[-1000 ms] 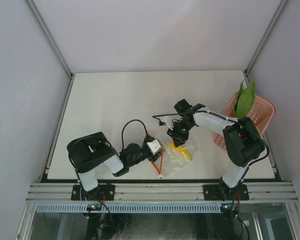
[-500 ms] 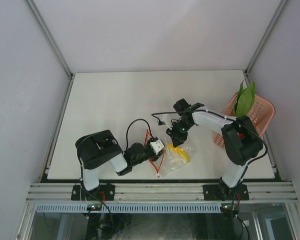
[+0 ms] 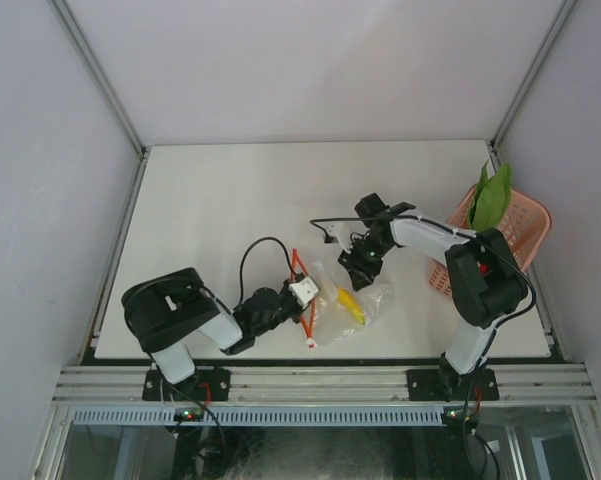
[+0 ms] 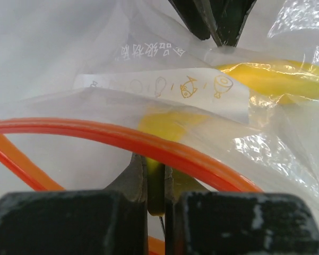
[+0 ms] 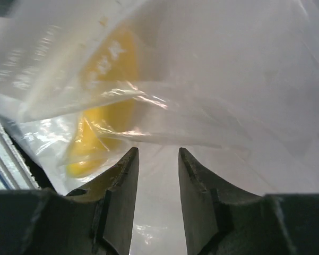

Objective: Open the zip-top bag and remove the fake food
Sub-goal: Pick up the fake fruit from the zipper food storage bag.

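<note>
A white counter [image 3: 220, 210] between pale walls [image 3: 40, 150]; near the middle of its front edge lies the zip-top bag [image 3: 372, 298], a yellow banana [image 3: 348, 303] inside. The left fingers [image 4: 138, 178] reach into the bag past the orange zipper strip [image 4: 95, 131], closed on the banana's stem end; the right fingers [image 5: 124, 186] stand parted over the opposite film, seemingly to catch the bag's closed end. A green leafy vegetable [image 3: 491, 198] stands in the pink basket [image 3: 528, 225] at the right edge

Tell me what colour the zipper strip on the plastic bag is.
Orange-red zipper strip, clearest in the left wrist view.
</note>
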